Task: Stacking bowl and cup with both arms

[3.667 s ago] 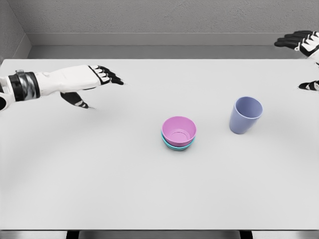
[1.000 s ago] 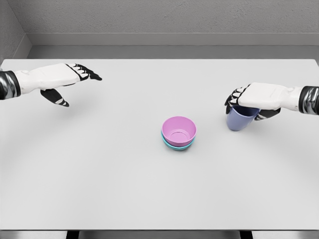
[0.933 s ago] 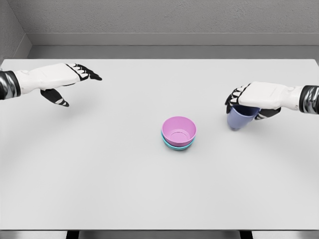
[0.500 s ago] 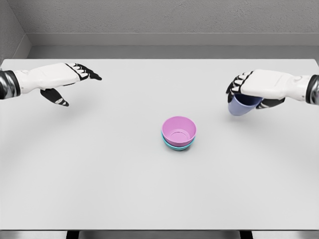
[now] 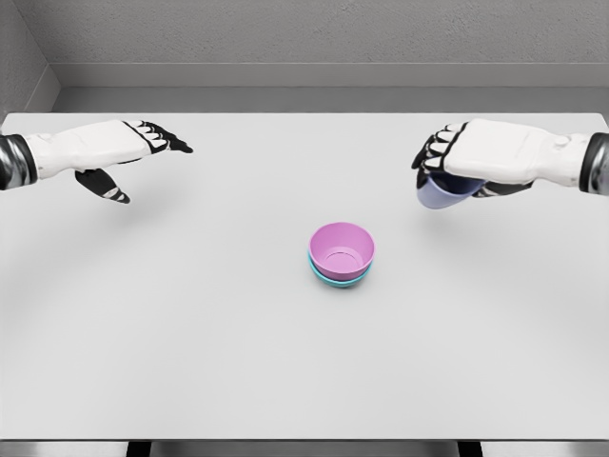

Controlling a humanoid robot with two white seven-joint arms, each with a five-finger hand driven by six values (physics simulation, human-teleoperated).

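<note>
A pink bowl [image 5: 342,249] sits nested in a teal bowl [image 5: 334,279] near the middle of the white table [image 5: 190,333]. My right hand [image 5: 455,169] is shut on the lavender cup [image 5: 441,194], holding it in the air to the right of and beyond the bowls. Most of the cup is hidden under the hand; only its lower part shows. My left hand [image 5: 128,157] hovers over the far left of the table, fingers spread and holding nothing.
A grey wall [image 5: 304,38] runs behind the table's far edge. The table's front edge [image 5: 304,440] lies along the bottom of the view.
My right hand closed on the cup, lifted it off the table and carried it up and a little left toward the bowls. The left hand has drawn back a little to the left.
</note>
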